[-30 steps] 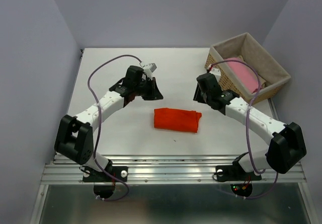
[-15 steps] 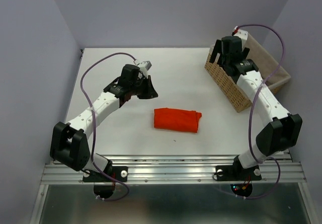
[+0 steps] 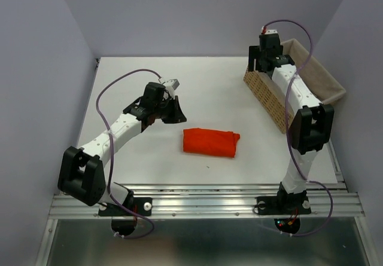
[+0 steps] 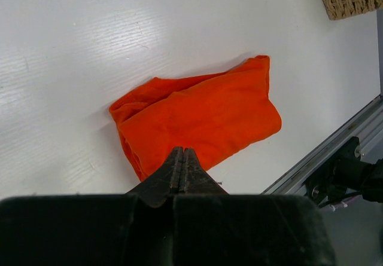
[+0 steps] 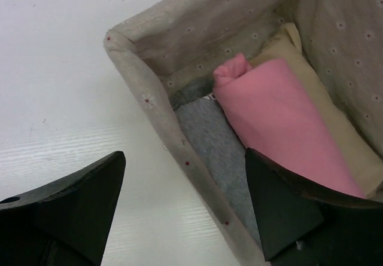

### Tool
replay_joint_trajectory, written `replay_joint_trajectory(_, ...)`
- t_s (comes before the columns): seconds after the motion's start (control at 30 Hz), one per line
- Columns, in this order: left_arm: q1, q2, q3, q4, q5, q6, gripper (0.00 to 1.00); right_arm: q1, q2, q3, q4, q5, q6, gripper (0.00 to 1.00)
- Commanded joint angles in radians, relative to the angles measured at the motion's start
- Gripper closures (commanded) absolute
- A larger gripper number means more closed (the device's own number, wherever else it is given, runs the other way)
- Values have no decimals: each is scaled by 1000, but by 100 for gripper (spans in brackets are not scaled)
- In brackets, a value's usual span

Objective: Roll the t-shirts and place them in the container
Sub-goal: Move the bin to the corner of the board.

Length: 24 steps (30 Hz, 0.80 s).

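We risk snagging the basket's rim, not the pink t-shirt [image 5: 281, 134], our right gripper [image 5: 181, 158] gaping empty over the far-right-corner basket [image 5: 143, 98], left gripper [image 4: 183, 155] closed on nothing.

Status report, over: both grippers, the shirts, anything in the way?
Left gripper jaws shut, empty, beside orange t-shirt. Right gripper open over wicker basket corner. Orange t-shirt bundled on table; pink t-shirt rolled in basket. Basket rim in the way.
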Motion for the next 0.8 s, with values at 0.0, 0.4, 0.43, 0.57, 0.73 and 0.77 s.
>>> replay_joint_trajectory(0.0, 4, -71, -39, 43, 18, -6, 100, -9, 36, 104, 12, -129, -120, 16)
replay_joint_trajectory(0.4, 4, -60, -66, 62, 20, -14, 100, -9, 29, 88, -57, -431, -185, 66)
replay_joint_trajectory(0.43, 4, -57, -65, 63, 18, -16, 100, -9, 20, 73, -57, -478, -186, 69)
replay_joint_trajectory(0.57, 3, -33, -62, 63, 13, -17, 100, 34, -22, 45, -77, -536, -221, 76)
replay_joint_trajectory(0.73, 15, -17, -56, 60, 21, -37, 100, 97, -57, 22, -99, -562, -243, 80)
replay_joint_trajectory(0.77, 18, -14, -56, 56, 20, -43, 100, 112, -60, 22, -117, -560, -254, 80)
